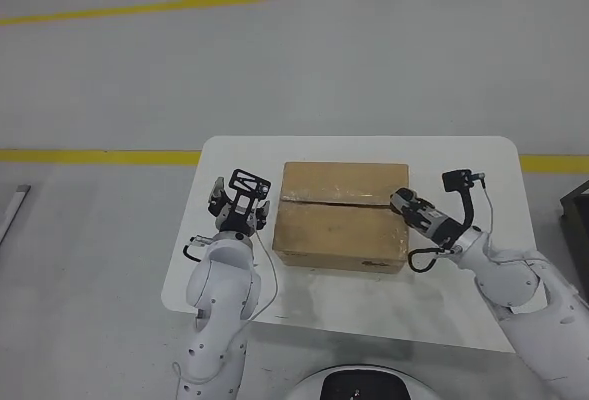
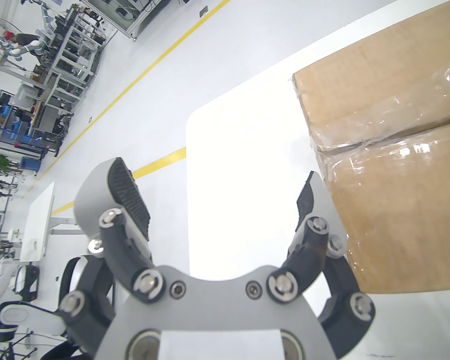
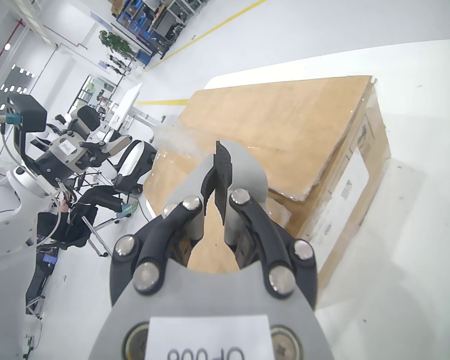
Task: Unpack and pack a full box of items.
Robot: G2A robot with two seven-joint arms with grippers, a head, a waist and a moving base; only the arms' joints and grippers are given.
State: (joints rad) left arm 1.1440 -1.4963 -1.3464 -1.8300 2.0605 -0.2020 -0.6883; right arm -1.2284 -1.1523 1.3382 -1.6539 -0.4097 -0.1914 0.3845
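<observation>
One cardboard box [image 1: 342, 215], brown, sits at the middle of the white table [image 1: 474, 300] in front of you. Both top flaps are down and meet along a seam that runs the length of the lid. Clear tape [image 2: 393, 129], wrinkled, covers that seam and runs down over the end wall on the left arm's side. A pale label [image 3: 354, 174] is stuck on the end wall on the right arm's side. At that end the flap edges look ragged and the seam gapes slightly. Two grippers, one at each short end of the box. The left gripper [image 2: 213, 176] is well above the table, just beside the box's left end. Its ribbed fingers are spread wide, with bare tabletop between them, and one finger [image 2: 311, 196] is on the side nearest the box. The right gripper [image 3: 220, 151] is over the right end of the lid, near the taped seam. Its two pads [image 3: 222, 168] are pressed flat together, and nothing can be seen pinched between them. Two yellow lines cross the grey floor beyond the table.
</observation>
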